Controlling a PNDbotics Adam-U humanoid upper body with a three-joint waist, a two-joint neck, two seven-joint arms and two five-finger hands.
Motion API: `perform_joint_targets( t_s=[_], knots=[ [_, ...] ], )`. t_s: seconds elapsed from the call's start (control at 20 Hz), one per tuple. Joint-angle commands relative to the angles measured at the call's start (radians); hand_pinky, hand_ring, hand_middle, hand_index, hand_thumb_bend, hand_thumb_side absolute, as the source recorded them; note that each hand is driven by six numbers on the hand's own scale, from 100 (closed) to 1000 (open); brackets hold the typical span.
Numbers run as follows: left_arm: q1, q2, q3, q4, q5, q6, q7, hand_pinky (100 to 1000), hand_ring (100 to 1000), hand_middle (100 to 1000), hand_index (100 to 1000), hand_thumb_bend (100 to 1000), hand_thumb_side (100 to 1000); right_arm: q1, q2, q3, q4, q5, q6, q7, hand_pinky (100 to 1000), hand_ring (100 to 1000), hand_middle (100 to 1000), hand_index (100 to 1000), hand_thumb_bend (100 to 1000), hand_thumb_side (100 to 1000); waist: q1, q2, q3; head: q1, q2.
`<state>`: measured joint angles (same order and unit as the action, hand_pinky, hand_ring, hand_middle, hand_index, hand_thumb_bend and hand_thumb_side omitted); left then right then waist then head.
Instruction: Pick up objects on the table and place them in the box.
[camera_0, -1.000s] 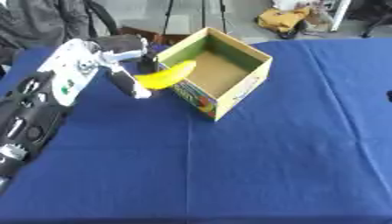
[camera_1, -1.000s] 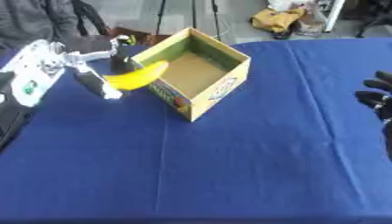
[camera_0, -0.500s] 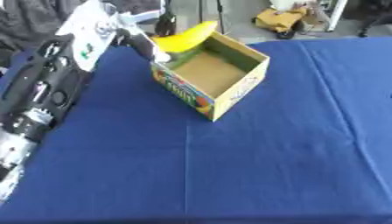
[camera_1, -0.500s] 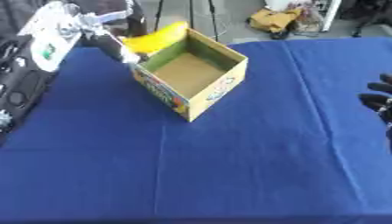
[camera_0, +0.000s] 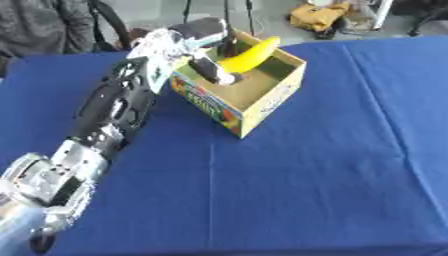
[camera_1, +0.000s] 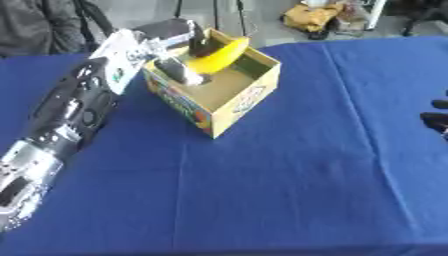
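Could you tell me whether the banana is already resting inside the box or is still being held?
Still held: the left robot hand grips the banana above the open box, tilted across its opening, not lying on the bottom.

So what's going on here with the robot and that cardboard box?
The robot's left hand is holding a yellow banana over the open cardboard box, which sits on a blue-covered table. The banana is above the box's opening and still in the hand, so it has not been let go yet. The right hand shows only at the right edge of the right eye view, away from the box.
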<state>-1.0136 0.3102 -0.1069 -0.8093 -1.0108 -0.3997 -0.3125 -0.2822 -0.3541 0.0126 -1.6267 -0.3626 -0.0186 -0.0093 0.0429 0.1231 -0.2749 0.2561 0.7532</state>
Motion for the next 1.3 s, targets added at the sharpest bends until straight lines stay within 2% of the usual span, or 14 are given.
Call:
perform_joint_targets(
  t_s=[0.05, 0.25, 0.5, 0.55, 0.75, 0.85, 0.9, 1.0, 1.1, 1.15, 1.3],
  knots=[
    [-0.029, 0.01, 0.017, 0.022, -0.054, -0.003, 0.044, 711, 556, 489, 574, 298, 390, -0.017, -0.009, -0.004, -0.01, -0.003, -0.002, 0.003, 819, 675, 679, 805, 100, 920, -0.002, -0.012, -0.002, 0.002, -0.011],
    [-0.029, 0.007, 0.017, 0.036, -0.126, -0.013, 0.056, 724, 578, 511, 601, 308, 404, -0.018, -0.009, -0.004, -0.01, -0.003, -0.002, 0.004, 819, 675, 679, 805, 100, 921, -0.002, -0.012, -0.004, 0.003, -0.012],
    [-0.027, -0.001, 0.029, 0.052, -0.211, -0.04, 0.013, 743, 603, 536, 636, 316, 416, -0.018, -0.009, -0.004, -0.009, -0.003, -0.002, 0.005, 819, 675, 679, 805, 100, 921, -0.003, -0.01, -0.004, 0.004, -0.011],
    [-0.024, -0.003, 0.033, 0.054, -0.228, -0.046, 0.011, 775, 650, 581, 680, 329, 440, -0.018, -0.009, -0.004, -0.009, -0.003, -0.002, 0.006, 819, 675, 679, 805, 100, 921, -0.003, -0.01, -0.004, 0.003, -0.011],
    [-0.021, -0.013, 0.043, 0.088, -0.294, -0.082, -0.039, 779, 661, 592, 688, 330, 457, -0.019, -0.009, -0.004, -0.009, -0.002, -0.002, 0.007, 819, 675, 679, 806, 100, 921, -0.002, -0.009, -0.005, 0.003, -0.01],
    [-0.019, -0.019, 0.057, 0.095, -0.318, -0.1, -0.063, 798, 726, 650, 729, 386, 499, -0.018, -0.009, -0.005, -0.009, -0.002, -0.002, 0.007, 819, 675, 679, 806, 100, 921, -0.003, -0.009, -0.005, 0.001, -0.011],
    [-0.018, -0.021, 0.063, 0.097, -0.323, -0.108, -0.073, 798, 726, 650, 729, 386, 499, -0.018, -0.009, -0.005, -0.009, -0.002, -0.002, 0.006, 819, 675, 679, 806, 100, 921, -0.003, -0.009, -0.005, 0.001, -0.011],
    [-0.017, -0.023, 0.07, 0.099, -0.324, -0.122, -0.088, 827, 802, 747, 778, 477, 561, -0.018, -0.009, -0.006, -0.008, -0.002, -0.002, 0.006, 819, 675, 679, 806, 100, 921, -0.003, -0.009, -0.005, 0.0, -0.011],
    [-0.017, -0.023, 0.073, 0.097, -0.32, -0.13, -0.096, 830, 807, 753, 783, 487, 568, -0.018, -0.009, -0.006, -0.008, -0.002, -0.003, 0.006, 819, 675, 679, 806, 100, 921, -0.003, -0.009, -0.005, 0.0, -0.011],
    [-0.018, -0.024, 0.073, 0.096, -0.315, -0.134, -0.099, 856, 851, 816, 830, 566, 666, -0.018, -0.009, -0.006, -0.008, -0.003, -0.002, 0.006, 819, 675, 679, 805, 100, 921, -0.003, -0.01, -0.005, 0.0, -0.012],
    [-0.019, -0.023, 0.073, 0.092, -0.303, -0.14, -0.106, 856, 851, 816, 830, 566, 666, -0.018, -0.009, -0.006, -0.008, -0.002, -0.002, 0.007, 819, 675, 679, 805, 100, 921, -0.003, -0.01, -0.005, -0.001, -0.012]
  ],
)
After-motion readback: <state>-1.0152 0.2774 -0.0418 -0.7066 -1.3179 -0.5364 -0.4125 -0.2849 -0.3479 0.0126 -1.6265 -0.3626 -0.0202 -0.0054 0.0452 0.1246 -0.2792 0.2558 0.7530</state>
